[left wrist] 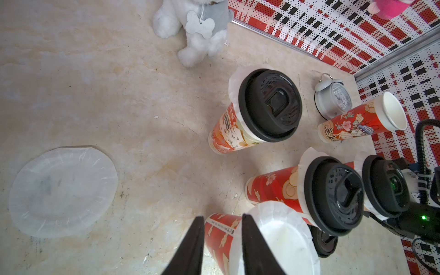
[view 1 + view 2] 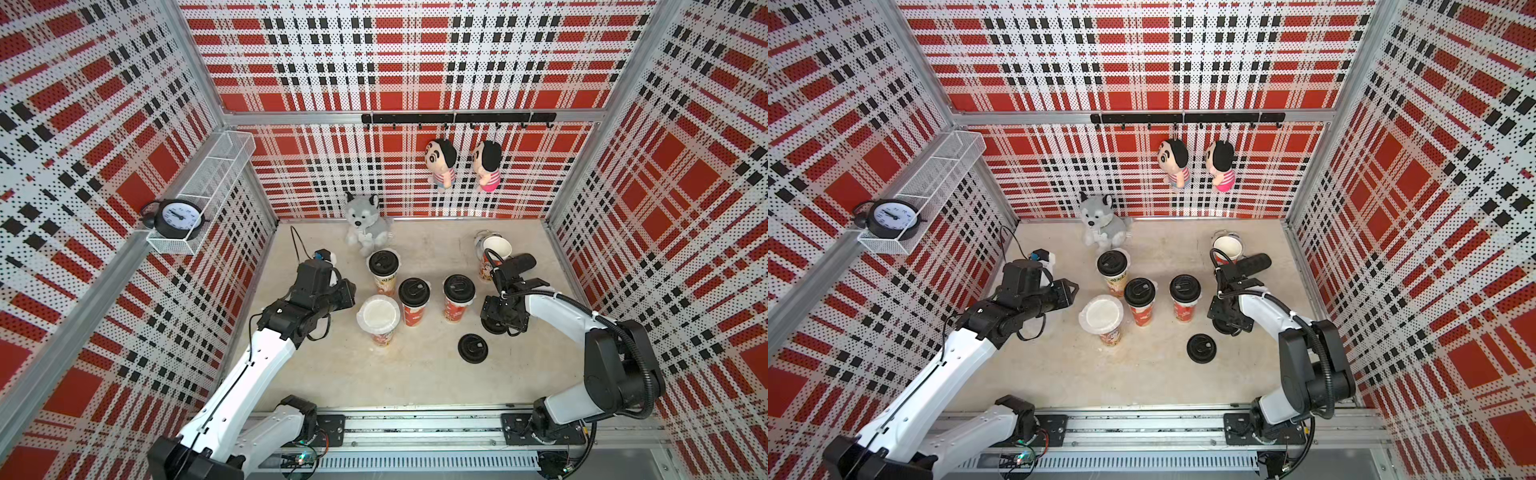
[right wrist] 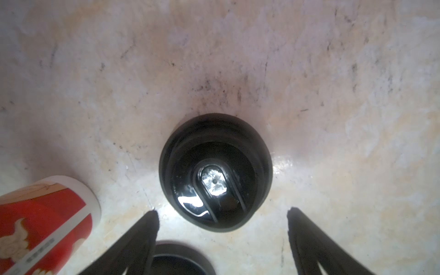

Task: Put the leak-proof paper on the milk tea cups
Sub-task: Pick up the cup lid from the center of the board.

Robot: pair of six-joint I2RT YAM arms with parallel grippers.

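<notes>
Leak-proof paper [image 2: 377,314] sits flat on the front cup [image 2: 383,338], left gripper [image 1: 222,216] at its edge, jaws slightly apart, nothing pinched, probably squaring it up. 1 spare sheet [image 1: 63,190] waits on the worktop [image 1: 119,95], presumably for the bare back cup [image 2: 485,267]; right gripper [image 3: 222,211] hangs wide open, empty, over a black lid [image 3: 215,171].

The beige marbled table [image 2: 415,382] carries 5 cups [image 2: 412,318], 2 loose black lids [image 2: 473,349], a plush dog [image 2: 365,224], a white clock [image 1: 333,97] and 1 flat paper sheet [image 1: 63,191].
</notes>
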